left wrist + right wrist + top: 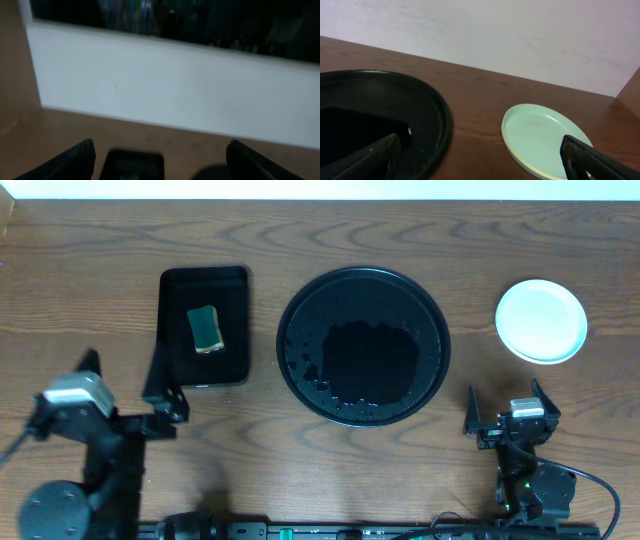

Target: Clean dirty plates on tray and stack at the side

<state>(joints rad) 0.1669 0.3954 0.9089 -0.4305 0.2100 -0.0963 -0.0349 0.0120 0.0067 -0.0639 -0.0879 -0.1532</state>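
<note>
The right two-finger gripper [505, 405] is held low near the table's front edge, fingers spread apart, nothing gripped. The left two-finger gripper [160, 145] is likewise spread and empty. Just beyond the right gripper and slightly to its right, the round pale plastic plates [541, 320] are stacked, a mint one on top and a yellow rim showing beneath. The large round glossy black tray [363, 345], between the arms, carries a large puddle of water and droplets. The task is judged essentially finished.

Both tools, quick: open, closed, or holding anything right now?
Left tool: open, holding nothing.
Right tool: open, holding nothing.
</note>
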